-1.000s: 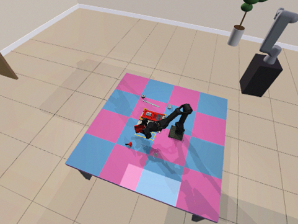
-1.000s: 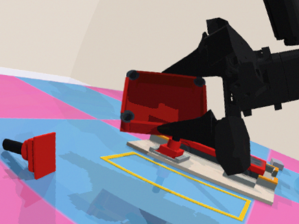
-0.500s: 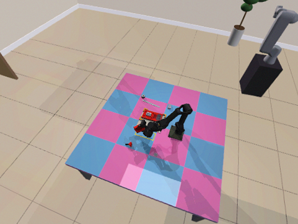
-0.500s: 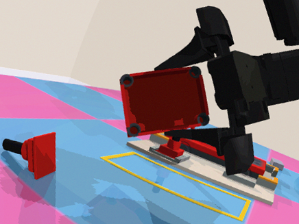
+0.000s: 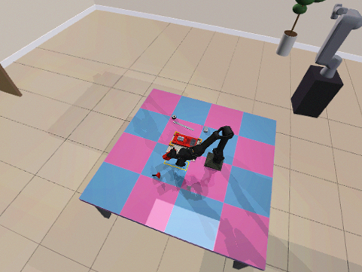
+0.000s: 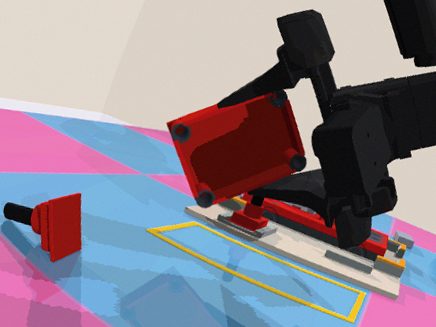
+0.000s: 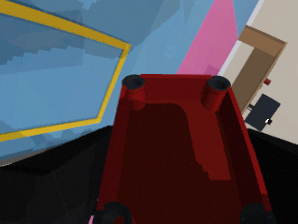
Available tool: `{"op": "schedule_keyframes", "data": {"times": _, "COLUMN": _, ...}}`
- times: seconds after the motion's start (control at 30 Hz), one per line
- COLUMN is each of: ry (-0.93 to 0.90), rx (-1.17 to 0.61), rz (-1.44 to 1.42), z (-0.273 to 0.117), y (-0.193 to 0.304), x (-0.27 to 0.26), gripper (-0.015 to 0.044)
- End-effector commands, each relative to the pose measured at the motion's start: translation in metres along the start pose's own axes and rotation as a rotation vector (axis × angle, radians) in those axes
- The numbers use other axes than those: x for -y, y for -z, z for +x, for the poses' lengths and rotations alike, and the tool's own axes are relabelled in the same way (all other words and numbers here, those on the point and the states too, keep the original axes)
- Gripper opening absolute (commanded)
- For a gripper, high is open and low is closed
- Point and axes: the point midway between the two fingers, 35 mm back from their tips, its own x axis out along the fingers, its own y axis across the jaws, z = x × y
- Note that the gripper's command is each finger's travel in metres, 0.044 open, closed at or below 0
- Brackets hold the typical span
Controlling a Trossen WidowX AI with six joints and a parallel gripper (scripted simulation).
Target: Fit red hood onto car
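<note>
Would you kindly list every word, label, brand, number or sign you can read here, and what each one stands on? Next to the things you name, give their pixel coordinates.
None can be read: the red hood (image 6: pixel 237 151) (image 7: pixel 160 150), the black gripper (image 6: pixel 252 145) and the chassis (image 5: pixel 186 140) show no legible text.
Any tiny marking would be too small to read.

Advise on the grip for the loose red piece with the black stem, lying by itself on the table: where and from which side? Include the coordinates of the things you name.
I'd take the black stem (image 5: pixel 154 176) (image 6: pixel 17 212) from above, fingers across it, one either side. It's slim and juts out roughly level, while the square red plate (image 6: pixel 67 228) at the other end stands on edge and is much wider.
</note>
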Motion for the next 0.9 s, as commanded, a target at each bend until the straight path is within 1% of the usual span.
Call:
{"op": "schedule_keyframes", "data": {"times": 0.0, "ry": 0.003, "rx": 0.002, "rz": -0.096, "z": 0.0, "y": 0.0, "x": 0.0, "gripper": 0.0}}
{"op": "schedule_keyframes", "data": {"times": 0.47, "ry": 0.003, "rx": 0.002, "rz": -0.518, "z": 0.002, "y": -0.004, "x": -0.009, "gripper": 0.0}}
{"op": "schedule_keyframes", "data": {"times": 0.87, "ry": 0.003, "rx": 0.002, "rz": -0.879, "z": 0.007, "y": -0.013, "x": -0.027, "gripper": 0.0}}
